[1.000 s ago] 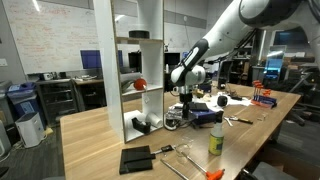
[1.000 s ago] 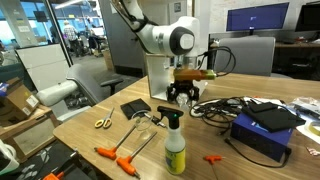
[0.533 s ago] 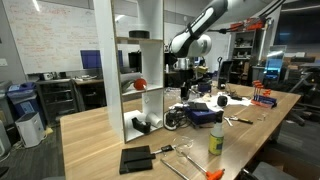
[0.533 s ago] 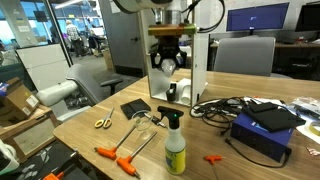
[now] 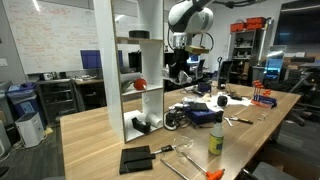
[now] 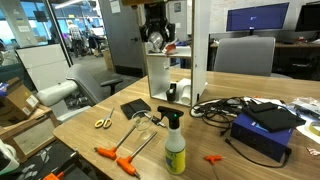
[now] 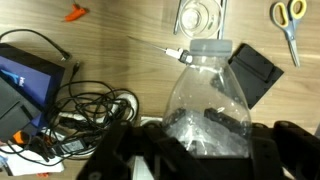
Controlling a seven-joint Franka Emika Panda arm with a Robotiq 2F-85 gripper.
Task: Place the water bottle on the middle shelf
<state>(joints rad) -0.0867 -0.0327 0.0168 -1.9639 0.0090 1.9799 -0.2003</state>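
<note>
Claw is closed around a clear plastic water bottle with a pale cap. In the wrist view the dark fingers press on both sides of the bottle body, and the cap end reaches out past them. I hold the bottle high above the wooden table, clear of everything on it.

In an exterior view the claw hangs just beside the tall white open shelving unit, outside its uprights. The middle shelf, a flat white board, is to the side of the claw and a little lower than it. A small red thing lies on that board. The bottle is not on the shelf yet. How near the claw is to the front edge of the unit, I cannot tell.

Far under the claw I see a bundle of black cables, a blue box, a flat black pad and scissors with yellow handles. A yellow-green spray bottle stands on the table, well apart from the claw.
</note>
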